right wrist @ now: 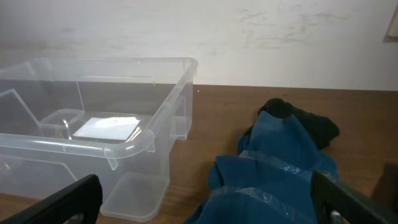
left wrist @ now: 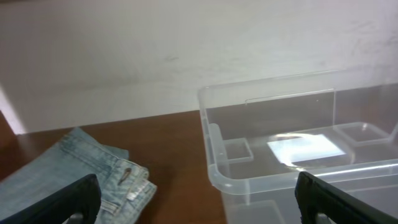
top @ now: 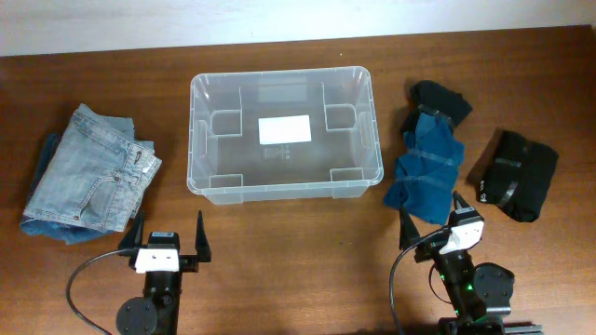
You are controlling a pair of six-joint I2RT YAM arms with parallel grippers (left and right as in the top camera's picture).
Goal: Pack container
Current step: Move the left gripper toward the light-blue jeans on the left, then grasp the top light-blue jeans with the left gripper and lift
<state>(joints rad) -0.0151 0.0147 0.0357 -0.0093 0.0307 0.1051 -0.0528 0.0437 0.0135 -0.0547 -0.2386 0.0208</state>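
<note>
Clothing is lying on both sides of the container [top: 279, 193], which is sitting empty toward twelve o'clock of the table [top: 289, 270], probably so that either arm can reach in. Folded jeans [top: 88, 177] are resting at its nine o'clock, a blue garment [top: 428, 167] and a black garment [top: 514, 175] at three. The left gripper [top: 169, 225] is hanging at seven o'clock and the right gripper [top: 432, 216] at five, both spreading their fingers wide and gripping nothing.

You get one top-down view and two low wrist views.
Both wrist views face the wall [right wrist: 186, 31], sharing the container [right wrist: 174, 102].
</note>
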